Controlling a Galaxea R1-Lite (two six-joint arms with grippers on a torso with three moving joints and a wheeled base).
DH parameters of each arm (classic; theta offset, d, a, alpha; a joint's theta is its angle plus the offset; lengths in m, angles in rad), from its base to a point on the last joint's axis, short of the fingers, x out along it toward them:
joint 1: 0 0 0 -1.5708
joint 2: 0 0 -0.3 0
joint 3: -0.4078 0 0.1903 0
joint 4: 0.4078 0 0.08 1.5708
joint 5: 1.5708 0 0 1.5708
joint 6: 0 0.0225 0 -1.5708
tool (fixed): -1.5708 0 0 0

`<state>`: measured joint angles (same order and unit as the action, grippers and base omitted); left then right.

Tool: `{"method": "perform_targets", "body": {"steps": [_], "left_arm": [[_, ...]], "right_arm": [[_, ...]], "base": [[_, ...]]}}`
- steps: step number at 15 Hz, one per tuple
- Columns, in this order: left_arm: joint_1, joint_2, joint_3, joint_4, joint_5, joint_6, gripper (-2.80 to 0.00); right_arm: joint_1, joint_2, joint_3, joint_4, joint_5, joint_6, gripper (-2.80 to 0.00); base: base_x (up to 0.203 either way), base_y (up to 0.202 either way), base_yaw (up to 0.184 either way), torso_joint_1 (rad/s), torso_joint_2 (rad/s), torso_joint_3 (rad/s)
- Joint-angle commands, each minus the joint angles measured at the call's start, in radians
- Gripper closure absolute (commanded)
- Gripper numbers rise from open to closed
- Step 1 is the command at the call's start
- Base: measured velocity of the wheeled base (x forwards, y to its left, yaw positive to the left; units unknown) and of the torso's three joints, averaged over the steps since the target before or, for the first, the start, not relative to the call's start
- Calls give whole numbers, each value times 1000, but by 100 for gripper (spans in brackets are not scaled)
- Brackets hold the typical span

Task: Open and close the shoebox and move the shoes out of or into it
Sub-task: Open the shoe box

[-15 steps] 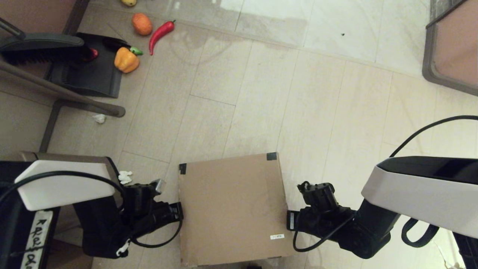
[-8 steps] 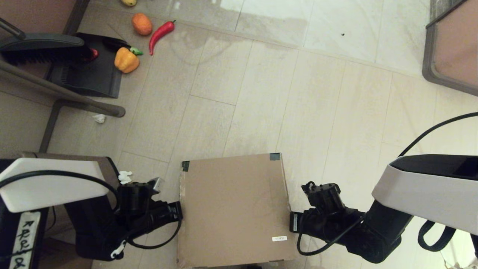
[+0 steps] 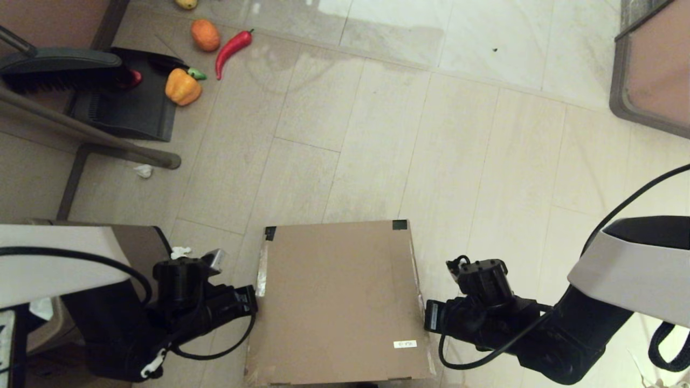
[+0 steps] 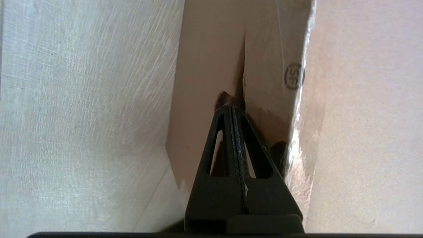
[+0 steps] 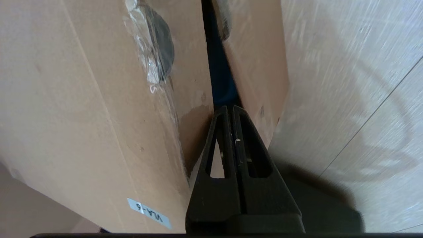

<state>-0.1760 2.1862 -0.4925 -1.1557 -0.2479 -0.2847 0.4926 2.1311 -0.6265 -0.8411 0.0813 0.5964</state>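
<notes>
Brown shoebox point(image 3: 337, 302) sits on the floor point(image 3: 377, 134). The left pincer point(image 4: 231, 107) and right pincer point(image 5: 230, 107), both pinched tight with nothing held, poke into the lid gap on each side of it. Both should lift together, slowly and evenly.

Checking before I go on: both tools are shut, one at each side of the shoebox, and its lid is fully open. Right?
Not the lid. The head view shows the shoebox lid down over the box, not fully open. The rest holds: left tool and right tool are shut, one at each side.
</notes>
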Motion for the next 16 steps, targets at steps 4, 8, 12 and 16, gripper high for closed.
{"method": "perform_targets", "body": {"steps": [4, 8, 12, 16], "left_arm": [[-4, -72, 42, -7, 2, -13, 0], [-9, -98, 43, -4, 2, -13, 0], [-11, -109, 48, -2, 4, -13, 0], [-19, -121, 43, -2, 22, -17, 0]], "right_arm": [[9, -32, 45, -4, 38, 14, 0], [17, -63, 68, 20, 74, 21, 0], [22, -135, 89, 110, 129, 42, 0], [59, -156, 88, 120, 138, 105, 0]], "base": [[0, 0, 0, 0, 0, 0], [0, 0, 0, 0, 0, 0], [0, 0, 0, 0, 0, 0], [0, 0, 0, 0, 0, 0]]}}
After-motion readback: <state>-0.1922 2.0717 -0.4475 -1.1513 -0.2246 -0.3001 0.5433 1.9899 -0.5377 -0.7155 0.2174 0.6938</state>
